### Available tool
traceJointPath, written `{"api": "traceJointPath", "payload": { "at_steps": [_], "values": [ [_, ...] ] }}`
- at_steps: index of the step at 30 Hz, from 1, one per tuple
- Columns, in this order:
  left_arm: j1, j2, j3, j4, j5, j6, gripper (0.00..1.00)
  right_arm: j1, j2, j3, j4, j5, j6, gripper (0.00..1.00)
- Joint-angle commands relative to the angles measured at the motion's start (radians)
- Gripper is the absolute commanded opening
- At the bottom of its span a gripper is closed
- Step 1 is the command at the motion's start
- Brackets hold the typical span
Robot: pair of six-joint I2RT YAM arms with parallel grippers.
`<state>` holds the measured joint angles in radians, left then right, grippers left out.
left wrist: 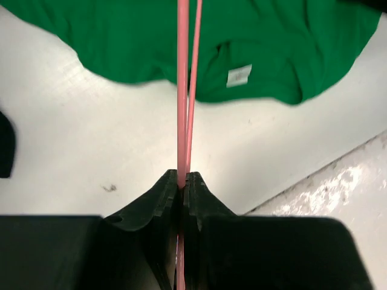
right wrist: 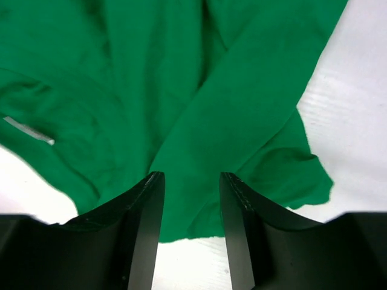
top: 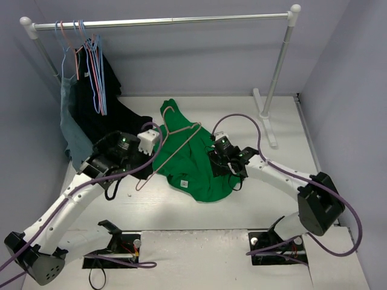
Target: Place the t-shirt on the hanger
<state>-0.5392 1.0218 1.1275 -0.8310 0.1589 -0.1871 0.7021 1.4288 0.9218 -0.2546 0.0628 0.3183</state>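
The green t-shirt [top: 196, 166] lies crumpled on the white table, its white neck label [top: 184, 181] near the front edge. The pale pink hanger [top: 181, 142] is held slanted over the shirt's left half, hook toward the back. My left gripper [top: 152, 158] is shut on the hanger's wire [left wrist: 182, 109]; in the left wrist view the wire runs from the jaws out over the shirt [left wrist: 151, 42]. My right gripper [top: 219, 158] is open and empty, just above the shirt's right side [right wrist: 230, 109], with cloth showing between its fingers [right wrist: 151, 199].
A clothes rail [top: 169, 22] spans the back. Blue wire hangers [top: 97, 72], a black garment [top: 103, 115] and a grey-blue garment [top: 69, 121] hang at its left end. The rail's right post and foot [top: 266, 115] stand at back right.
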Motion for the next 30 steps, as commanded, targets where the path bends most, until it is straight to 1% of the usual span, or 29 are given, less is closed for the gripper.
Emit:
{"api": "traceJointPath", "payload": {
  "at_steps": [1,4,7,8,9,10,11,14,15,16,18,19,21,22,25,26,28,29,30],
  "values": [
    [-0.028,-0.066,-0.044,0.058,-0.025,-0.037,0.0,-0.041,0.057,0.003,0.066,-0.053,0.079,0.41],
    [-0.031,-0.08,-0.097,0.061,-0.027,-0.04,0.0,-0.087,0.137,0.009,0.077,-0.106,0.064,0.37],
    [-0.031,-0.094,-0.129,0.078,-0.024,-0.04,0.0,-0.147,0.234,0.043,0.077,-0.126,0.022,0.3],
    [-0.031,-0.097,-0.135,0.082,-0.024,-0.041,0.0,-0.191,0.258,0.058,0.083,-0.135,0.007,0.26],
    [-0.03,-0.101,-0.14,0.093,-0.025,-0.041,0.0,-0.214,0.31,0.092,0.084,-0.156,-0.013,0.24],
    [-0.031,-0.112,-0.15,0.096,-0.022,-0.041,0.0,-0.237,0.337,0.115,0.089,-0.165,-0.059,0.19],
    [-0.031,-0.115,-0.152,0.099,-0.022,-0.04,0.0,-0.272,0.388,0.142,0.081,-0.167,-0.082,0.18],
    [-0.031,-0.121,-0.155,0.101,-0.022,-0.032,0.0,-0.302,0.45,0.277,0.072,-0.112,-0.183,0.17],
    [-0.03,-0.12,-0.155,0.101,-0.022,-0.031,0.0,-0.323,0.485,0.313,0.074,-0.103,-0.208,0.18],
    [-0.031,-0.12,-0.155,0.101,-0.019,-0.028,0.0,-0.334,0.502,0.386,0.075,-0.1,-0.232,0.19],
    [-0.031,-0.115,-0.153,0.104,-0.006,-0.023,0.0,-0.352,0.545,0.46,0.068,-0.083,-0.28,0.25],
    [-0.031,-0.112,-0.152,0.104,-0.002,-0.018,0.0,-0.352,0.556,0.529,0.048,-0.08,-0.295,0.32],
    [-0.031,-0.108,-0.147,0.105,0.014,-0.012,0.0,-0.351,0.553,0.575,0.028,-0.07,-0.309,0.36],
    [-0.031,-0.109,-0.146,0.109,0.024,-0.009,0.0,-0.349,0.538,0.583,0.026,-0.069,-0.305,0.4],
    [-0.031,-0.114,-0.153,0.116,0.057,0.009,0.0,-0.339,0.437,0.522,0.044,-0.066,-0.285,0.48],
    [-0.031,-0.112,-0.159,0.116,0.06,0.018,0.0,-0.328,0.382,0.467,0.049,-0.066,-0.279,0.48],
    [-0.031,-0.111,-0.166,0.119,0.073,0.026,0.0,-0.314,0.329,0.405,0.046,-0.038,-0.252,0.49],
    [-0.031,-0.108,-0.169,0.121,0.079,0.031,0.0,-0.297,0.281,0.34,0.044,-0.032,-0.243,0.49],
    [-0.031,-0.104,-0.176,0.127,0.08,0.031,0.0,-0.288,0.259,0.309,0.044,-0.031,-0.233,0.47]
  ]
}}
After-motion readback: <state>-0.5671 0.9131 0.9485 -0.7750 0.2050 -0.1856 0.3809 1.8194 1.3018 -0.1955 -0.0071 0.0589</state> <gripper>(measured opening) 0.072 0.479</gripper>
